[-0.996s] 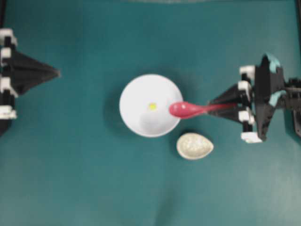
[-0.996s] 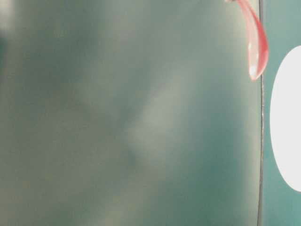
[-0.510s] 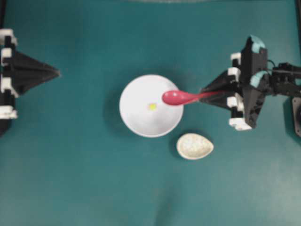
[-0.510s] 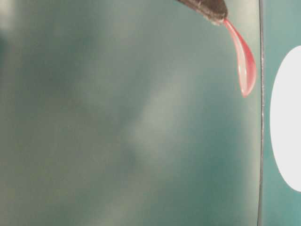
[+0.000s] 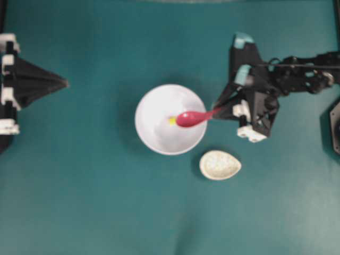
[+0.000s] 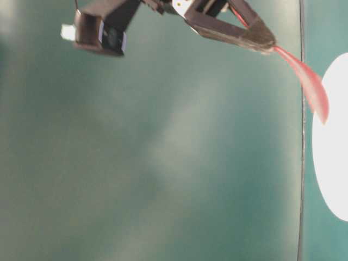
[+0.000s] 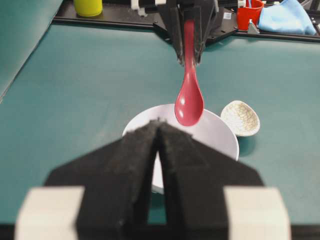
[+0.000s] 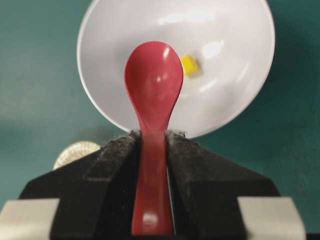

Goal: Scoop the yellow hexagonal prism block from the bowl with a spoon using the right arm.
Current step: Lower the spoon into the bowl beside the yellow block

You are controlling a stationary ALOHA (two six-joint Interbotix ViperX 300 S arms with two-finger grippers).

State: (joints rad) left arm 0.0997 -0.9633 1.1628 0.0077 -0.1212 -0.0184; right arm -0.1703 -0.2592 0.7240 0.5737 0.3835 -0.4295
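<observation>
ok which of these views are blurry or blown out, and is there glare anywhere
Table-level view: mostly a soft out-of-focus green haze, the bowl a flat overexposed white shape with no detail. Overhead view: slightly soft, evenly lit. Right wrist view: bright glare spots on the bowl's inner wall near the yellow block, highlights on the glossy spoon. Left wrist view: the near left gripper blurred, the background sharper.

I see even, bright overhead light glaring on the bowl (image 8: 225,65); my table-level view is hazy, perhaps defocused.
</observation>
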